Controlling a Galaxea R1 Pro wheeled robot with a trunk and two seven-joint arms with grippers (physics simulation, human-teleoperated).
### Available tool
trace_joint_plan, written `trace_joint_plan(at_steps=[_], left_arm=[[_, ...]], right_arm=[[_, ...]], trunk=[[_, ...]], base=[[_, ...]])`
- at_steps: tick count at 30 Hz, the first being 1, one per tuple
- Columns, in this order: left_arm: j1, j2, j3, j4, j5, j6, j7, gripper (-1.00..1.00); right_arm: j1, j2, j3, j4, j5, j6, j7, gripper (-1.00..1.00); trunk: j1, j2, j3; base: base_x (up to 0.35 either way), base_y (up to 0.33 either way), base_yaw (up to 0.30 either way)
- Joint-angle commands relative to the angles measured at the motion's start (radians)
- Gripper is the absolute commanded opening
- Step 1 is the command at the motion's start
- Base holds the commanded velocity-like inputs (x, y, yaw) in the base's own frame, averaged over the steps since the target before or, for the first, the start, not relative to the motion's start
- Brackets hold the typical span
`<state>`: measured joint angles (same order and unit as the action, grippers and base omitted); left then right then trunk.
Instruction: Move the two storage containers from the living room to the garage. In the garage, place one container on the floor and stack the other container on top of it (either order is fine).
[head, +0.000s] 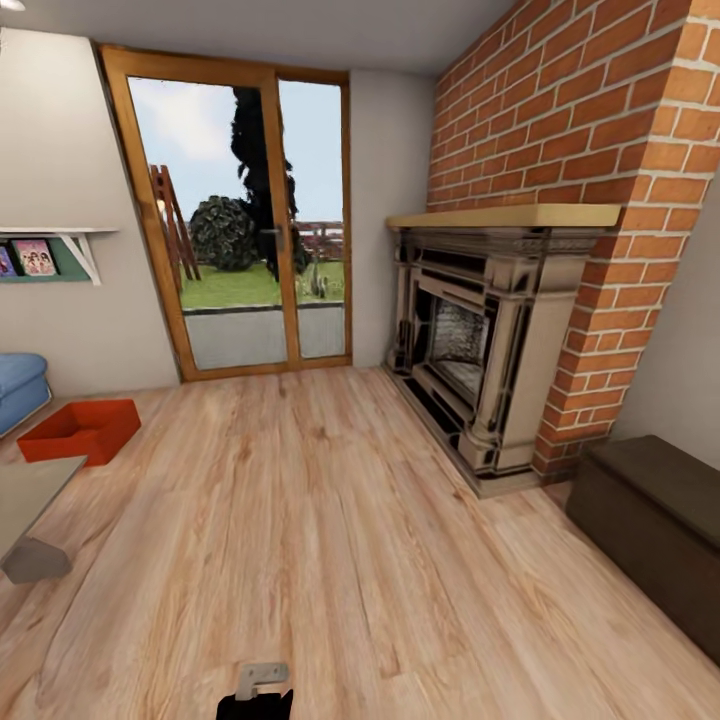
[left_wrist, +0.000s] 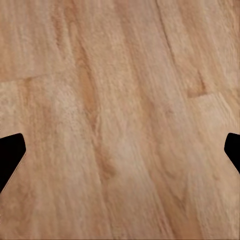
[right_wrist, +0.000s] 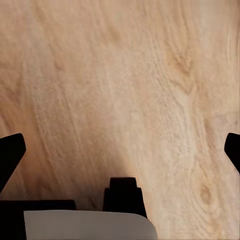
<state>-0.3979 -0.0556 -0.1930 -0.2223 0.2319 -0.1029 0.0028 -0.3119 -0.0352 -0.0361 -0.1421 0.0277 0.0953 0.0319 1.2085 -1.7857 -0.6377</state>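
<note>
One orange-red storage container (head: 80, 430) sits on the light wood-plank floor (head: 330, 540) of the living room, seen from the head camera. It is a low rectangular bin with no lid, upright walls and an empty inside, turned so one corner points toward the camera. It rests at the far left of the floor, close to the pale wall and just beside the end of a blue sofa (head: 20, 388). The near corner of a grey low table (head: 32, 510) stands just in front of it.

Behind the container, a wood-framed glass door (head: 240, 220) looks out on grass, a dark bush and sky. A white wall shelf (head: 62, 250) with small pictures hangs above the sofa. To the right rises a brick chimney breast (head: 600, 180) with a pale stone fireplace (head: 480, 350) and a wooden mantel. A long dark cabinet (head: 655, 530) runs along the right wall. The broad middle of the floor lies open between the robot and the container.

A dark part of the robot with a small grey bracket (head: 258, 690) shows at the near edge of the floor, well apart from the container.

In the left wrist view, the left gripper (left_wrist: 120, 150) is spread wide, its two dark fingertips (left_wrist: 10, 155) far apart over bare planks. In the right wrist view, the right gripper (right_wrist: 120, 150) is likewise spread wide over bare planks, holding nothing.
</note>
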Motion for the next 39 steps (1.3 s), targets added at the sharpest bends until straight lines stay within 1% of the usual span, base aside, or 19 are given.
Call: trace_joint_plan(at_steps=[1, 11, 23, 39], left_arm=[[-0.001, 0.000, -0.008, 0.001, 0.010, -0.004, 0.000, 1.00], [-0.001, 0.000, -0.008, 0.001, 0.010, -0.004, 0.000, 1.00], [-0.001, 0.000, -0.008, 0.001, 0.010, -0.004, 0.000, 1.00], [-0.001, 0.000, -0.008, 0.001, 0.010, -0.004, 0.000, 1.00]], right_arm=[[0.000, 0.000, -0.004, -0.002, 0.003, 0.006, 0.003, 1.00], [0.000, 0.000, -0.004, -0.002, 0.003, 0.006, 0.003, 1.00], [0.000, 0.000, -0.004, -0.002, 0.003, 0.006, 0.002, 1.00], [0.000, 0.000, -0.004, -0.002, 0.003, 0.006, 0.002, 1.00]], trunk=[[0.001, 0.000, -0.001], [0.001, 0.000, -0.001], [0.001, 0.000, -0.001], [0.001, 0.000, -0.001]], base=[[0.344, 0.000, 0.116], [0.344, 0.000, 0.192], [0.344, 0.000, 0.057], [0.344, 0.000, 0.231]])
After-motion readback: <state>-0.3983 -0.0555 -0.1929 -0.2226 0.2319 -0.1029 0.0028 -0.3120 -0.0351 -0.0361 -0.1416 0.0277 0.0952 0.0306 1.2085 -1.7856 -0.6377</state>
